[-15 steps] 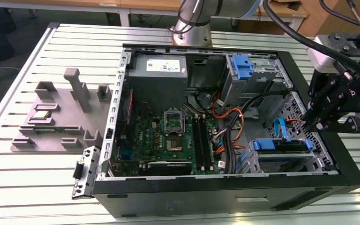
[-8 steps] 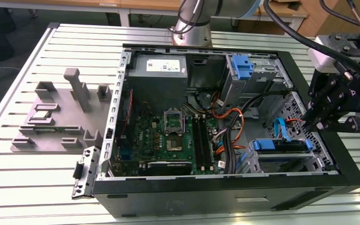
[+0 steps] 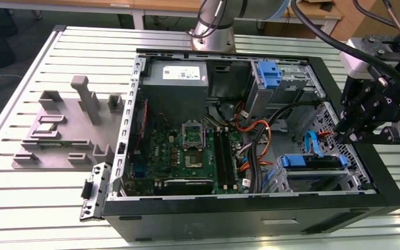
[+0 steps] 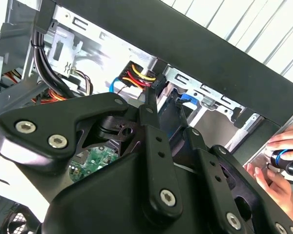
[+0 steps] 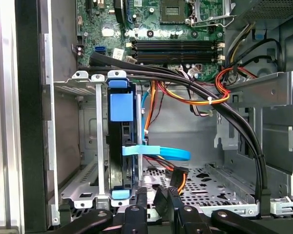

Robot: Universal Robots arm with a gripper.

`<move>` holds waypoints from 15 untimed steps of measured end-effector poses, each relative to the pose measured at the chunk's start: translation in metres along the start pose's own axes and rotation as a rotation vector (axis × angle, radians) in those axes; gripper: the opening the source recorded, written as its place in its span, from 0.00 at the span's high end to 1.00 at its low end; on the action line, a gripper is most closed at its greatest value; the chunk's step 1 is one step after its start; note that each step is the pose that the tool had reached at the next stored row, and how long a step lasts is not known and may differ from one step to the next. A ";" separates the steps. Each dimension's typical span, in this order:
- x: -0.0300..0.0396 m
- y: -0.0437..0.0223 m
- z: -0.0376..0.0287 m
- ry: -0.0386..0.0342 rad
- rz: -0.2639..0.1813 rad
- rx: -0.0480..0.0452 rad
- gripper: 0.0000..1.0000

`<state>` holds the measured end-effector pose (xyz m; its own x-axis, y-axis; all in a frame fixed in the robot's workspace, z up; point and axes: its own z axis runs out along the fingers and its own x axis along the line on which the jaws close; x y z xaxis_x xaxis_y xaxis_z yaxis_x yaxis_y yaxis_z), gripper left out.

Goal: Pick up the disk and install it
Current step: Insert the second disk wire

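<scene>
Black gripper (image 3: 349,136) narrow, empty (above case edge); blue-bracketed black disk (image 3: 312,161) seated in metal bay (image 5: 83,146).

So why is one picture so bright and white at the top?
In the second wrist view, daylight glares off the slatted metal table top, washing it white, while the gripper up close looks dark and soft. The first wrist view is evenly lit; the disk stays clear.

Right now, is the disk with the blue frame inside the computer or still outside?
Inside. The disk stands on edge in the metal drive cage, its blue bracket seated there in the exterior view.
</scene>
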<state>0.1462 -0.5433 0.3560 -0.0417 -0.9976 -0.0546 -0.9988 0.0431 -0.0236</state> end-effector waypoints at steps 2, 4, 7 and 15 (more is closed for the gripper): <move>-0.0006 0.0002 0.0000 0.0000 0.000 0.0000 0.69; -0.0007 0.0002 0.0000 0.0001 0.000 0.0000 0.69; -0.0016 0.0003 0.0009 0.0001 0.000 0.0000 0.69; -0.0024 0.0002 0.0050 0.0002 0.000 0.0000 0.69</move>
<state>0.1461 -0.5407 0.3512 -0.0418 -0.9976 -0.0544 -0.9988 0.0431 -0.0237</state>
